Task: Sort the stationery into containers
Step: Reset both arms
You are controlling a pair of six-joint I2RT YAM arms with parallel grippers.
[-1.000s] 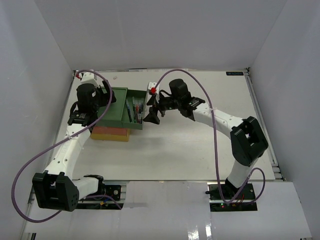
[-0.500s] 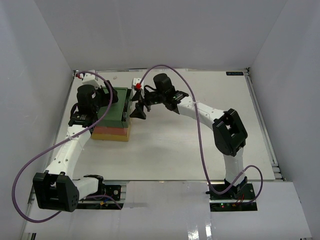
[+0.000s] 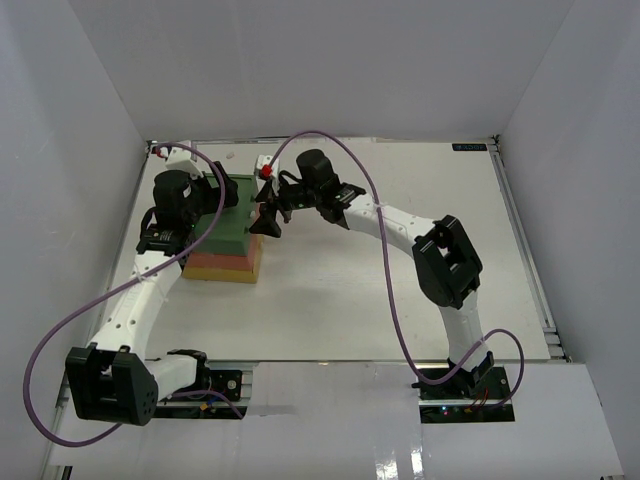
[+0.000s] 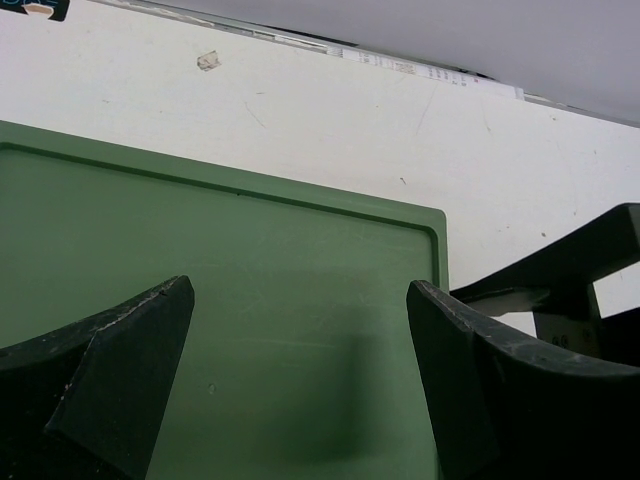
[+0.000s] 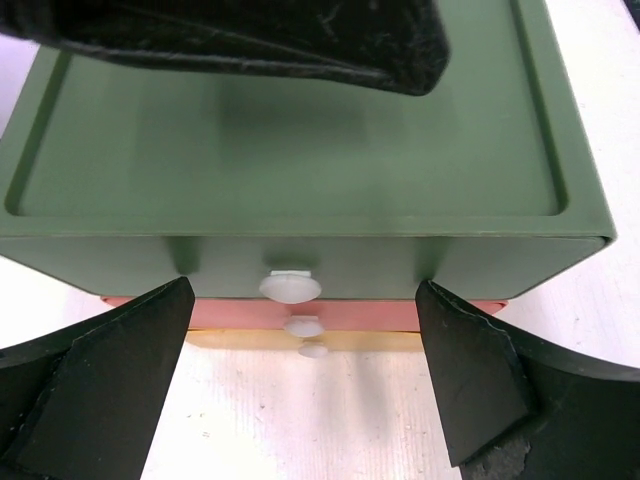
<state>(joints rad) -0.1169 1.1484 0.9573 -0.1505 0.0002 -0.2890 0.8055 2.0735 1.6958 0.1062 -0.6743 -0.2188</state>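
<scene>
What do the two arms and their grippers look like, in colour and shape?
The left arm and right arm have white links with bulky black joint housings. A purple cable loops along each. The left gripper and right gripper are matt black, with broad wedge-shaped fingers. A small red spot sits on the right wrist.
</scene>
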